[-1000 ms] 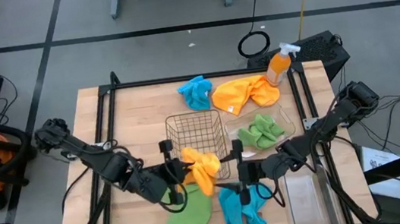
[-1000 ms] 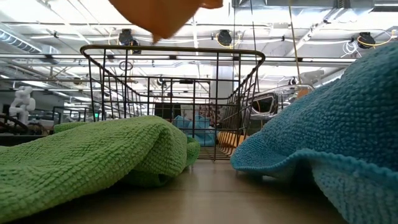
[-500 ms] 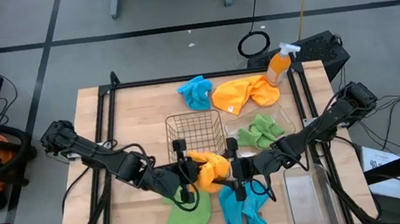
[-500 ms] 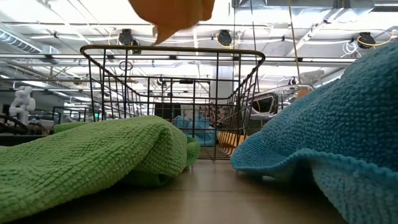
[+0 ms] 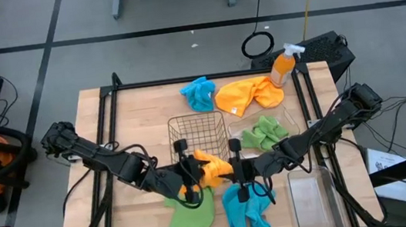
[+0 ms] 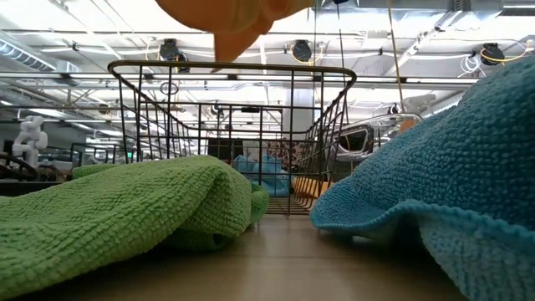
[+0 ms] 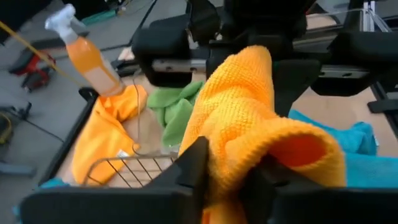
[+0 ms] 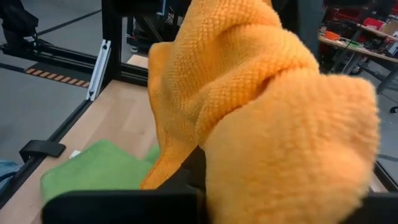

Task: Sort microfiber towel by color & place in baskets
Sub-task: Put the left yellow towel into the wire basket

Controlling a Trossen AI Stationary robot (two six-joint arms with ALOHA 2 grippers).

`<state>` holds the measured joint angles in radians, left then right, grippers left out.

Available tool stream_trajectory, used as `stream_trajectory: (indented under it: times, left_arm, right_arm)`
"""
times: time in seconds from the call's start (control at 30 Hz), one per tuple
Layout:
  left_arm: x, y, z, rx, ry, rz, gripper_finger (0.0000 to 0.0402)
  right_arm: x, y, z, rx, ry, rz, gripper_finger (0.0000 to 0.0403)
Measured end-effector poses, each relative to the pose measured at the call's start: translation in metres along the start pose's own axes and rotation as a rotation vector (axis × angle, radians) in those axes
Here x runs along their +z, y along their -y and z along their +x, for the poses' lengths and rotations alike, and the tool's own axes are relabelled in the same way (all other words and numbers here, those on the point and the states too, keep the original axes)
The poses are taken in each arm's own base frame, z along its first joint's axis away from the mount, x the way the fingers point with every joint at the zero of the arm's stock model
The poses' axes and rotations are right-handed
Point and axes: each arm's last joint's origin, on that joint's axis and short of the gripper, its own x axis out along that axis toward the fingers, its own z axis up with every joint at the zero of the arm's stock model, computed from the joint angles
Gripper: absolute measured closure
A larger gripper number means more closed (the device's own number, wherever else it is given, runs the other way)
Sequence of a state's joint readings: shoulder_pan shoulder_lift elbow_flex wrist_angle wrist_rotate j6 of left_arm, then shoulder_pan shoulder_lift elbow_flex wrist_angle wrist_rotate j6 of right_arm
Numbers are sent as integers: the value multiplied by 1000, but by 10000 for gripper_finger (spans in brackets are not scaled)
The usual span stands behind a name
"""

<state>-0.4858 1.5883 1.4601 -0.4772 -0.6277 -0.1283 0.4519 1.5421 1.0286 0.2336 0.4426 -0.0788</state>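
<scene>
Both pincers meet near the middle of the bench (image 5: 109,109), at the near edge of the wire basket (image 5: 198,136). The left pincer (image 5: 189,179) and the right pincer (image 5: 234,167) both pinch one orange towel (image 5: 208,169) between them, up in the air. A green towel (image 5: 192,217) and a blue towel (image 5: 243,211) lie flat on the near side. Far back lie another blue towel (image 5: 199,94) and another orange towel (image 5: 249,94) beside the spray bottle (image 5: 284,65). A second green towel (image 5: 264,132) sits in the clear tub (image 5: 291,123). The clear bin (image 5: 312,202) is near right.
</scene>
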Motion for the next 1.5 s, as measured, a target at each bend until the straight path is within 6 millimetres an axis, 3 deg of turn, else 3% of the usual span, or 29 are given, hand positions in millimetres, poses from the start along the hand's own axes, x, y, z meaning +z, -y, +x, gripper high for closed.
stream_trajectory:
  times: [0.27, 0.43, 0.67, 0.87, 1.13, 1.5]
  left_arm:
    - [-10, -3, -3, 30, -90, -102, 171]
    - [-14, -10, -13, 81, -129, -143, 128]
    - [-14, -10, -34, 113, -101, -186, 123]
    - [-15, 3, -46, 196, -2, -246, 123]
    - [-36, 30, -30, 149, 121, -246, 123]
    - [-31, 22, -10, 82, 273, -249, 123]
  right_arm:
    - [-5, 0, 0, -14, -48, -22, 390]
    - [-3, 5, -7, -59, -69, -21, 390]
    - [8, 13, -26, -101, -77, -26, 388]
    - [16, 19, -51, -85, -102, 2, 388]
    - [26, 18, -78, -167, -75, 14, 388]
    - [12, -3, -69, -136, -66, 49, 387]
